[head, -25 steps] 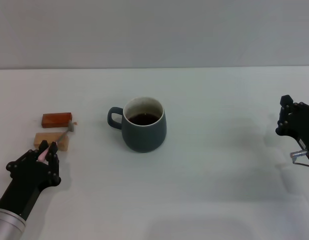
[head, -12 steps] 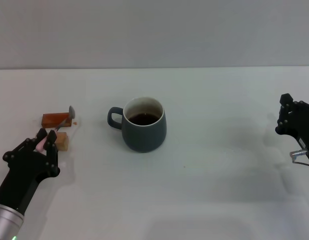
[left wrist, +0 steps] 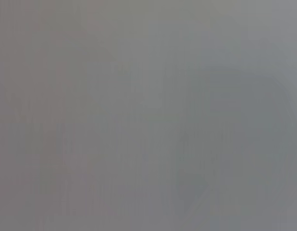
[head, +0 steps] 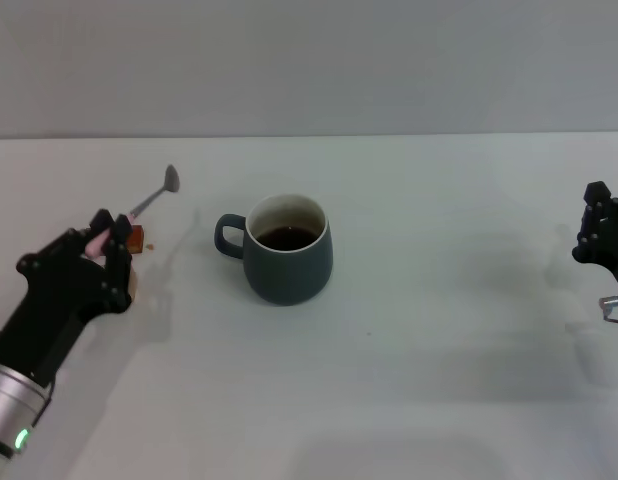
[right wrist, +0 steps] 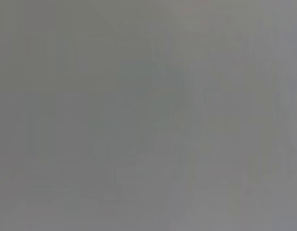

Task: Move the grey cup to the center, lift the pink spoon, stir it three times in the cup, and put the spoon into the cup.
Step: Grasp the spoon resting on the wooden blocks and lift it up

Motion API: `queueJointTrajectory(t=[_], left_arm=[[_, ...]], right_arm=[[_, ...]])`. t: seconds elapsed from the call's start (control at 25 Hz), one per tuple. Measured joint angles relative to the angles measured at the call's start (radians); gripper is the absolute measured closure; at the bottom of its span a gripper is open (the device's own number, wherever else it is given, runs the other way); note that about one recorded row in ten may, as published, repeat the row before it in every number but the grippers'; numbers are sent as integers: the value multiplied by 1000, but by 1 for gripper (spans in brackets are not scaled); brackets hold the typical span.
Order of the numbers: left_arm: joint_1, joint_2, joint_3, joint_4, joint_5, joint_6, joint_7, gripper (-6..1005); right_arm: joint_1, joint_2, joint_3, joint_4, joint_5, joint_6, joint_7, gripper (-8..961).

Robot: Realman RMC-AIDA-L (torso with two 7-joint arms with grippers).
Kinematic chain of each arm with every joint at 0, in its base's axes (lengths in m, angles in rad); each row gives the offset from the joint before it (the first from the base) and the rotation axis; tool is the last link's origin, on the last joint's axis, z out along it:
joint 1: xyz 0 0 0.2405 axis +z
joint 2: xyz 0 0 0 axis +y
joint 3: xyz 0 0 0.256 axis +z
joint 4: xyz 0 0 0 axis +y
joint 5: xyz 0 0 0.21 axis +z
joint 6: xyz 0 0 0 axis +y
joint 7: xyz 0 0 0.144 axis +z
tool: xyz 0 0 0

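Observation:
The grey cup (head: pixel 287 248) stands near the middle of the white table, its handle toward my left, with dark liquid inside. My left gripper (head: pixel 105 238) is shut on the pink spoon (head: pixel 149 203) and holds it in the air left of the cup, the metal bowl pointing up and toward the cup. My right gripper (head: pixel 601 235) sits at the far right edge of the head view, away from the cup. Both wrist views show only a flat grey blur.
A reddish-brown block (head: pixel 136 238) peeks out behind my left gripper. A light wooden block is hidden by the gripper. The white table (head: pixel 439 350) spreads wide in front of and right of the cup.
My left gripper has lifted the pink spoon off the blocks and moved up and toward the cup. My right gripper has drawn back to the right.

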Motion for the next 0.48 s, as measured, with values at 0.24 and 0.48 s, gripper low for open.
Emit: queueJointTrajectory(t=[0.24,0.48], left_arm=[[27,121,-16,-225,6,-150,-1,854],[81,191,-158,-451,187,-370,-48,853]], right_arm=[[-5,-1,14,-24,1,-2,0,954],[-10,-1,23,-30,1,-3,0,953]])
